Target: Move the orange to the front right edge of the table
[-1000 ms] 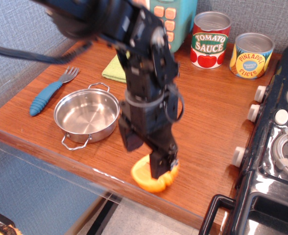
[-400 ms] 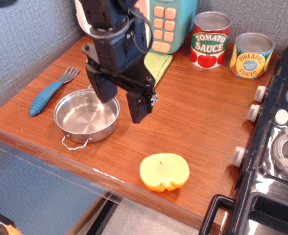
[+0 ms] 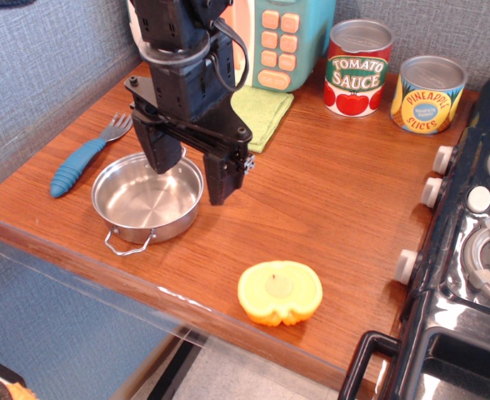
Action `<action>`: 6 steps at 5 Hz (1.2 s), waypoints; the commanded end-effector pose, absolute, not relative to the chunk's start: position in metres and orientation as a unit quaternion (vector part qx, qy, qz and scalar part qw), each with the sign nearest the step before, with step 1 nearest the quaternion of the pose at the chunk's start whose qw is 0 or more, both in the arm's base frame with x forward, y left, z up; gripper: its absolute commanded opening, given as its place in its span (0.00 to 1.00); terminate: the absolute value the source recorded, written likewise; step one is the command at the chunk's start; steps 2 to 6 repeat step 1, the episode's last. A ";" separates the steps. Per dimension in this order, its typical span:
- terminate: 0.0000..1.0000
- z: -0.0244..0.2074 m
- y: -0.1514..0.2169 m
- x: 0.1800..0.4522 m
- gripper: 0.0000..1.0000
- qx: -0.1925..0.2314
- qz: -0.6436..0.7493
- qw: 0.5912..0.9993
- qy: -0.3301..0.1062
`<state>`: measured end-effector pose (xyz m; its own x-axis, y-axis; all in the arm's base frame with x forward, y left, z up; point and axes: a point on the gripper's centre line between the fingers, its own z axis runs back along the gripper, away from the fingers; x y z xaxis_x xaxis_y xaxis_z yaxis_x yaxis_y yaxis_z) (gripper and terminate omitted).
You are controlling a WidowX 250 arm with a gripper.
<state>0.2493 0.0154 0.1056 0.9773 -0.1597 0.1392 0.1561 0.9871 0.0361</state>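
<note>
The orange (image 3: 279, 292) lies cut face up on the brown wood-grain table (image 3: 337, 200), close to its front edge and left of the stove. My gripper (image 3: 191, 175) is open and empty. It hangs above the right rim of the steel pan, up and to the left of the orange, well apart from it.
A steel pan (image 3: 147, 198) sits front left, with a blue fork (image 3: 84, 156) beyond it. A green cloth (image 3: 262, 112), a teal toy with orange buttons (image 3: 280, 37), a tomato sauce can (image 3: 357, 68) and a pineapple slices can (image 3: 427, 94) stand at the back. A black stove (image 3: 466, 275) fills the right.
My gripper let go of the orange, rose and moved back and left over the pan. The orange now lies free, cut face up, near the front edge.
</note>
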 end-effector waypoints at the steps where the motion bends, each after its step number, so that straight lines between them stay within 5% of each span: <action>1: 1.00 0.120 0.024 0.248 1.00 0.017 -0.077 0.993 -0.089; 6: 1.00 0.120 0.024 0.248 1.00 0.017 -0.077 0.993 -0.089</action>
